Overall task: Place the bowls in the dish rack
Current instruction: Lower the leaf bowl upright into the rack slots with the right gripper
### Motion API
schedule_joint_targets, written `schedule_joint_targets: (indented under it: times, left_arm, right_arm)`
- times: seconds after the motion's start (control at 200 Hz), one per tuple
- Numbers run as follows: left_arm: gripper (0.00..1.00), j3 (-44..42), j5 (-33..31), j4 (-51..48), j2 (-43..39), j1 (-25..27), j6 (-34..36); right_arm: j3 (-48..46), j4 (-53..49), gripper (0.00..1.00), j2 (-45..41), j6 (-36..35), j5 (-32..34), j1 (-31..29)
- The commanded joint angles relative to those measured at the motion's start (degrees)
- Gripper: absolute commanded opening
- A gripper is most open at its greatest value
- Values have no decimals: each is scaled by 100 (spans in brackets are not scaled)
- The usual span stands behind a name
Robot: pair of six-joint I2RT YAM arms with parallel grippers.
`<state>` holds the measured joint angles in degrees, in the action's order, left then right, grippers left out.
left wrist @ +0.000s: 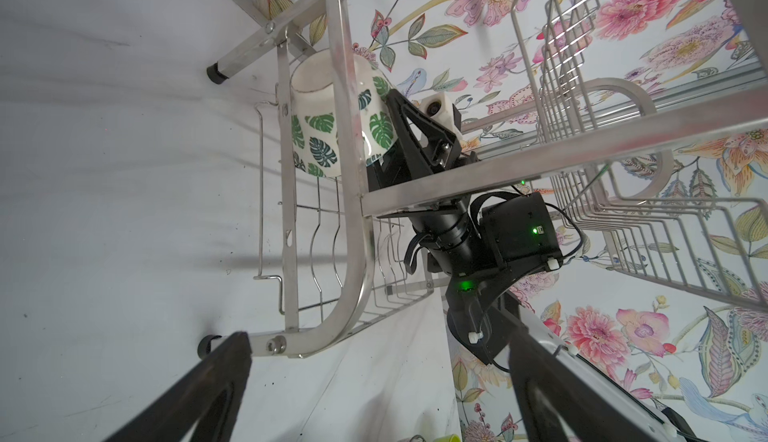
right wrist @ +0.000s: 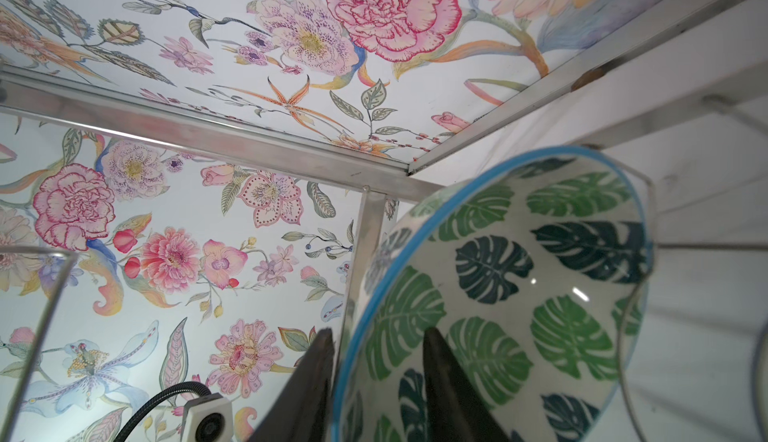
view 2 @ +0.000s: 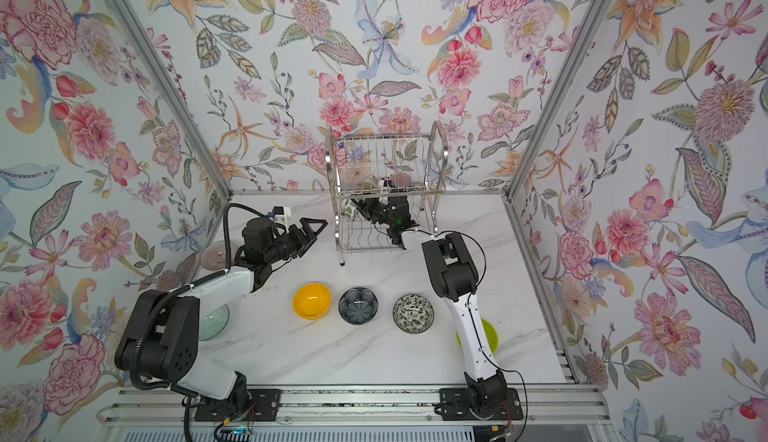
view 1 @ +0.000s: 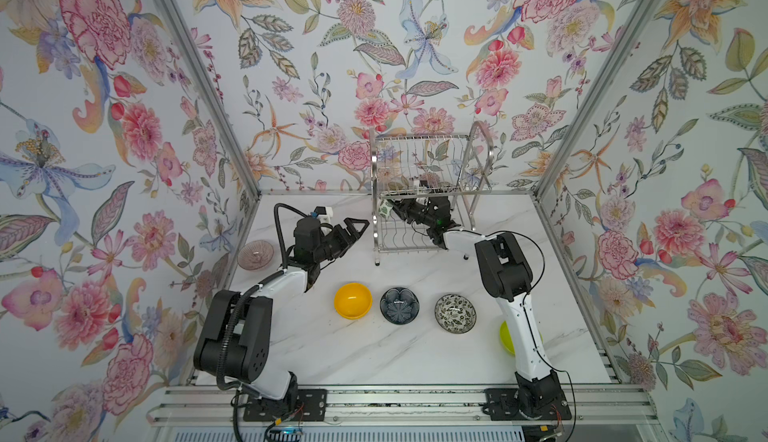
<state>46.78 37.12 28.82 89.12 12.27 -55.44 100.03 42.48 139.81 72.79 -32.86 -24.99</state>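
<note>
At the far left of the counter (view 1: 374,361), close to the side wall, a pink bowl (view 1: 255,254) is seen upright. In a top view a pale green bowl (view 2: 215,322) is partly hidden under the left arm. The left jaws are held wide apart above the counter, pointed toward the dish rack (view 1: 419,157), with nothing between them and no bowl touched.

A yellow bowl (view 1: 353,300) is set at the left end of a row across the middle of the counter. Behind it, the leaf-print bowl (left wrist: 316,128) is lodged on its side at the left end of the rack's lower shelf, its mouth turned toward the right arm. The right jaws are set narrowly apart astride its rim, one finger (right wrist: 316,381) outside the wall and the other inside the bowl. Whether the wall is pinched cannot be told.

The row is continued rightward by a dark blue bowl (view 1: 400,305) and a black-and-white flowered bowl (view 1: 455,313), each apart from its neighbour. A lime green bowl (view 1: 506,338) is half covered by the right arm.
</note>
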Motion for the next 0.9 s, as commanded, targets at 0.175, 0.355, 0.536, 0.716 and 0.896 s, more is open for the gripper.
schedule_joint_targets:
  times: [0.175, 0.355, 0.536, 0.716, 0.896]
  left_arm:
    - [99, -148, 5, 161, -195, 3, -63]
    - [99, -180, 22, 168, -202, 3, -81]
    - [99, -210, 23, 157, -220, 1, -72]
    - [99, -230, 23, 149, -238, 3, -67]
    - [99, -221, 14, 100, -260, -1, -38]
  right_arm:
    - [-29, 489, 29, -24, 332, 61, 38]
    - [56, 455, 29, 22, 211, 30, 38]
    - [98, 829, 27, 90, 241, -25, 40]
    - [382, 938, 27, 221, 321, -137, 47]
    - [537, 779, 27, 276, 290, -176, 42]
